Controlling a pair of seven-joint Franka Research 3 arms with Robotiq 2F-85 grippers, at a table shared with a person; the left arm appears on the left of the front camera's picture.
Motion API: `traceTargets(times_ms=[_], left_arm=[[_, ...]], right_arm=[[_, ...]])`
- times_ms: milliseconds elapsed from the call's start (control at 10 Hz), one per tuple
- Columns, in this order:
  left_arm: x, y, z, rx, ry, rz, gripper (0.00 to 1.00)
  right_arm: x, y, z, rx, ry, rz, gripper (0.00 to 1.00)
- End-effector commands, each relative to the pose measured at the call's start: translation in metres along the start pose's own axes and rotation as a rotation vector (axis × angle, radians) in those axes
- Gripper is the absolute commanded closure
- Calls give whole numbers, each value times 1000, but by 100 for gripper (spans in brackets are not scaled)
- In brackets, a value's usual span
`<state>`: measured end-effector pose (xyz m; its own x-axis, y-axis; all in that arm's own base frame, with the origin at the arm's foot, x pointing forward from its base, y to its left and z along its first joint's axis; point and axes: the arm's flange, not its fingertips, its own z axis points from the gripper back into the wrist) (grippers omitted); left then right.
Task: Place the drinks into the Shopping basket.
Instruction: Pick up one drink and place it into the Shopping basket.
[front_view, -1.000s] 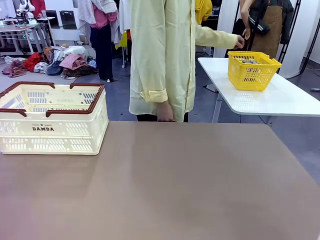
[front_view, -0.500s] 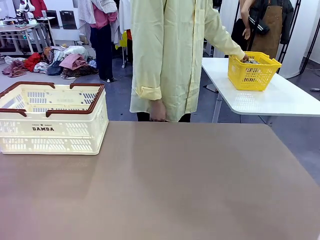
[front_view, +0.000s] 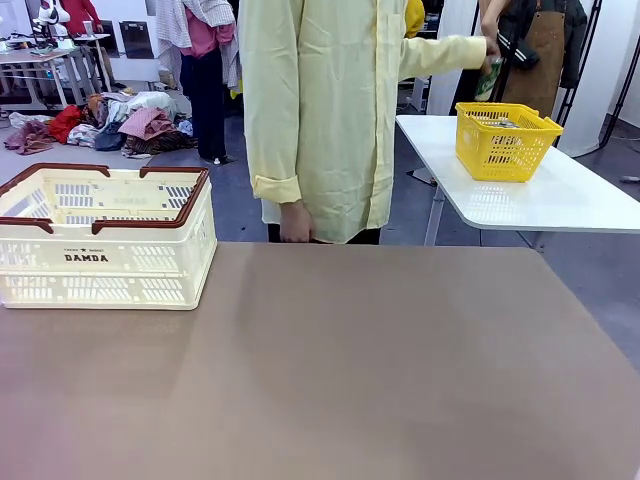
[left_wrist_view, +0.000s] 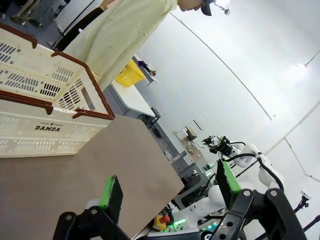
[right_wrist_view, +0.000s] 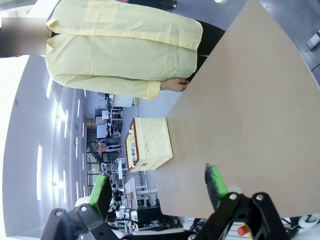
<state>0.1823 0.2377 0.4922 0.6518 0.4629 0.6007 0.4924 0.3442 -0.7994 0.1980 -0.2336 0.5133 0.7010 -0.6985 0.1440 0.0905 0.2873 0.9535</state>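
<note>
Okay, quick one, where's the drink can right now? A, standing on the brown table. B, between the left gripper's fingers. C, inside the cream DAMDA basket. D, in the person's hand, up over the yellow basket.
D: the person's hand holds the can in the air above the yellow basket, which sits on the white side table.

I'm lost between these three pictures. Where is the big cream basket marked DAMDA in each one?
Front view: Shopping basket at left, on the brown table.
Left wrist view: upper left, large.
Right wrist view: small, left of centre, turned sideways.
Shared landmark: the person's yellow shirt.
</note>
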Motion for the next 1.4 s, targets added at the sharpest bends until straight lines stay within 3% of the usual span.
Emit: traceTargets(times_ms=[0, 1300], left_arm=[[2, -1, 1, -16, -11, -22, 0], [2, -1, 1, -16, -11, -22, 0]], right_arm=[[2, 1, 1, 23, -5, 25, 0], [2, 1, 1, 23, -5, 25, 0]])
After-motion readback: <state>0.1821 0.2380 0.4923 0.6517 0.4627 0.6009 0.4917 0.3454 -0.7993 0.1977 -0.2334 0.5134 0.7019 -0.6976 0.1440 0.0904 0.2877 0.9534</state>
